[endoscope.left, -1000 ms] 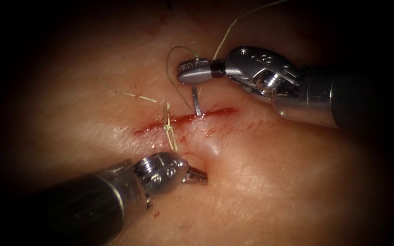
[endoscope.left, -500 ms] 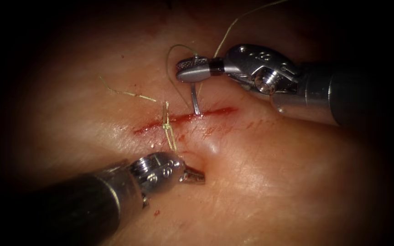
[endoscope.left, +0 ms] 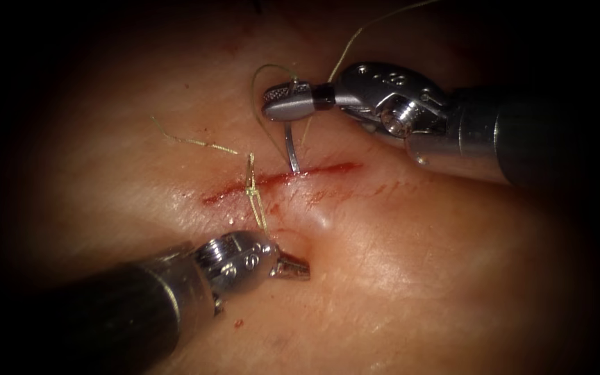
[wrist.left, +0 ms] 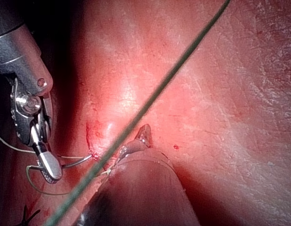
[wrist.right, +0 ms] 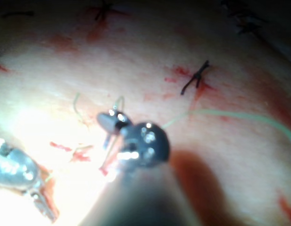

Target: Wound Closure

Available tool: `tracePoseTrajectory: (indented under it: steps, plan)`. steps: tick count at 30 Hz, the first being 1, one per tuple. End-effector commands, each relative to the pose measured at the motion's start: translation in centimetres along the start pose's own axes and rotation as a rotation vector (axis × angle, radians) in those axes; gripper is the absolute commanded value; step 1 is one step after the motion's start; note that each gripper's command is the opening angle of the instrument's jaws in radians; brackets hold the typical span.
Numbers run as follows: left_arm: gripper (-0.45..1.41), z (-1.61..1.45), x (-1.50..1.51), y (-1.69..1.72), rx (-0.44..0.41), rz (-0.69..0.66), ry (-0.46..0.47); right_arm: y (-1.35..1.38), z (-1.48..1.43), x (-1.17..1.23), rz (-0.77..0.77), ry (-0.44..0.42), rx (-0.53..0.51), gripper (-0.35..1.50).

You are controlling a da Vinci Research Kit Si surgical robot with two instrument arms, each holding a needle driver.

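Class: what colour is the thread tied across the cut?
Pale yellow-green; the knotted thread on the cut shows best in the endoscope view.

Two tools are at work: the left tool (endoscope.left: 293, 267), pressing shut jaws on the tissue (endoscope.left: 411, 278) below the cut (endoscope.left: 279, 180), and the right tool (endoscope.left: 287, 103), clamped on the needle (endoscope.left: 291, 149). There is one needle, held near its tail end, its tip in the cut. One cut crosses the tissue, with one finished stitch (endoscope.left: 251, 187) tied over it, left of the needle. One thread (endoscope.left: 345, 52) runs from the needle. In the right wrist view, several dark old stitches (wrist.right: 196, 77) show clearly farther off on the tissue.
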Motion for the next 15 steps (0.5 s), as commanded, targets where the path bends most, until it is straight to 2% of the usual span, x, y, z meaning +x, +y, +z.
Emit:
tracePoseTrajectory:
  steps: [1, 5, 15]
  plan:
    - [-0.04, 0.06, 0.00, -0.04, 0.000, 0.001, 0.000, 0.05, 0.07, 0.02, -0.007, -0.010, 0.000, -0.35]
    - [-0.04, 0.06, -0.01, -0.04, 0.001, 0.002, -0.005, 0.08, 0.10, 0.02, 0.074, -0.036, -0.014, -0.35]
    - [-0.08, 0.10, -0.04, -0.03, 0.007, 0.003, -0.004, 0.17, 0.16, 0.12, 0.092, -0.055, -0.013, -0.35]
